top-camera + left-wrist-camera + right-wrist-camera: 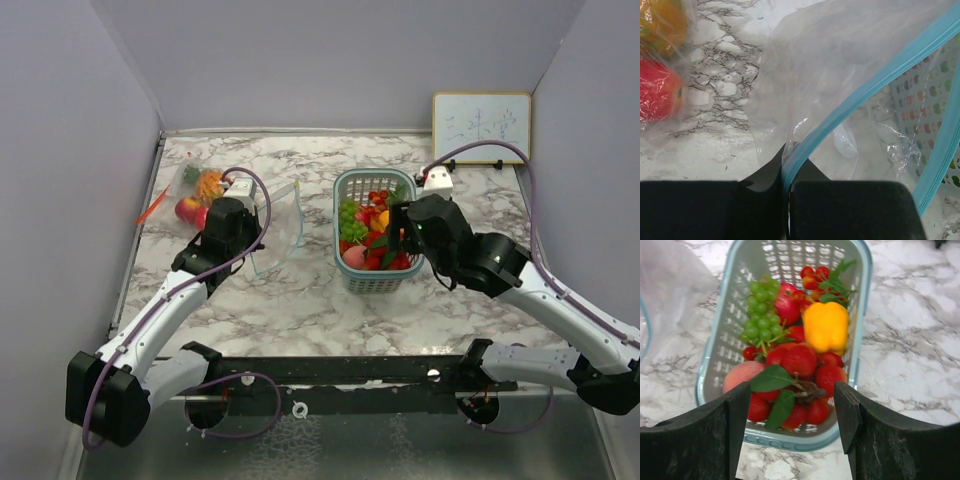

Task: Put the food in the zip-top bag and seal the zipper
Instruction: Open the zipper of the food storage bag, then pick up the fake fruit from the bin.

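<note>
While my left claw [787, 200] pinches the blue rim of the clear plastic zip-top bag [840, 65] to hold its mouth open, my right claw [792, 415] hangs wide. Beneath it, glossy toy fruits and vegetables [800, 355] fill the teal mesh basket [862, 315].

White links [165, 312], black joints [232, 225] and purple cables [480, 144] form both arms [560, 297]; left gripper [788, 190] and right gripper [791, 390] are black.

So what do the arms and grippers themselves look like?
Left arm and right arm: white link shells, black joint housings, a purple cable looped along each. Left gripper and right gripper: matte black, two blocky fingers. No markings visible.
</note>
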